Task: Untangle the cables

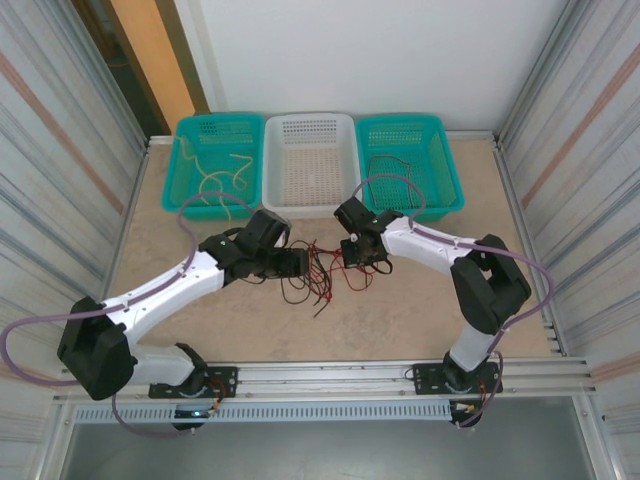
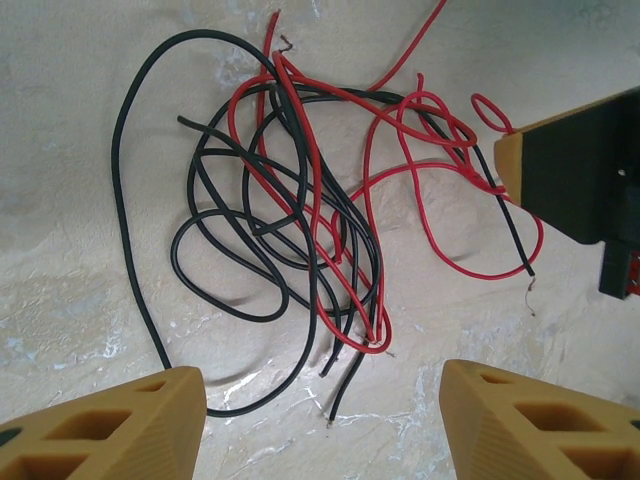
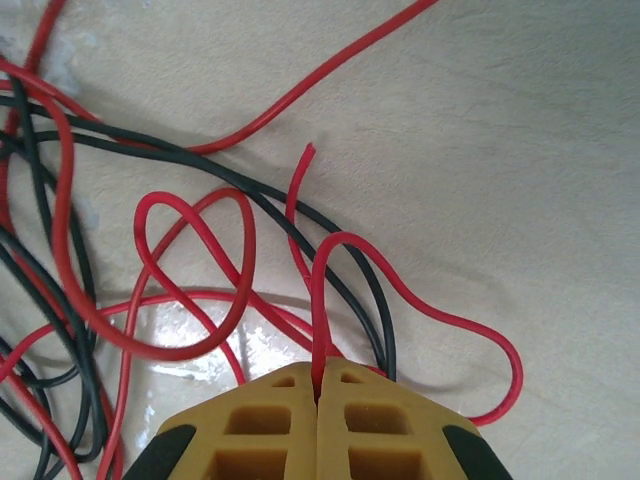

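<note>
Both halves of my right gripper (image 3: 318, 378) are pressed together, pinching one red cable (image 3: 317, 310) that goes up from its tip. Just beside that tip a black cable (image 3: 270, 207) runs past, and the red one crosses it. Further out, the messy pile of cables (image 2: 310, 230) lies on the surface (image 3: 500, 150), between my two grippers. My left gripper (image 2: 320, 400) hangs over the pile, spread wide, holding nothing. If I pull the red cable fast, I think the whole pile could drag along. The loops could also pull into a tight knot. And the thin cable could slip out of the pinch. I see no words, labels or brand names anywhere.
</note>
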You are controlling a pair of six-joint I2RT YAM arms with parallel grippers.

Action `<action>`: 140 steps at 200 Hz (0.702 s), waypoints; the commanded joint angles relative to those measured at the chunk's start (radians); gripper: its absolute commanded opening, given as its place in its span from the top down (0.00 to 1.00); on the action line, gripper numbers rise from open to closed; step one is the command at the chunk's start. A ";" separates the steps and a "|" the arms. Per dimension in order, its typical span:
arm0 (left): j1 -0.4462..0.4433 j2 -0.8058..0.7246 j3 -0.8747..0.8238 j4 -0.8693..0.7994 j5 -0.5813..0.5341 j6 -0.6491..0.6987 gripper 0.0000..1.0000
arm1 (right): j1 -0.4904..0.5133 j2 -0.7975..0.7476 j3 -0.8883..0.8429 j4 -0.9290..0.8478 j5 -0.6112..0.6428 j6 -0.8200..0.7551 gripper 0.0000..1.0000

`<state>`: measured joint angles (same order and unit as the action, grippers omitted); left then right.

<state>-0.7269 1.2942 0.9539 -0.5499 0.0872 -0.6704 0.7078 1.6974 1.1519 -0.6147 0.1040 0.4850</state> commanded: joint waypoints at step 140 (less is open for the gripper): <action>-0.066 -0.058 0.050 0.286 0.063 0.038 0.16 | 0.111 -0.592 0.130 -0.019 -0.185 0.129 1.00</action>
<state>-0.7921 1.2617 1.0023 -0.3016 0.1665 -0.6319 0.8169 1.1416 1.2621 -0.6727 -0.0231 0.5774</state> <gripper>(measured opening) 0.846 0.046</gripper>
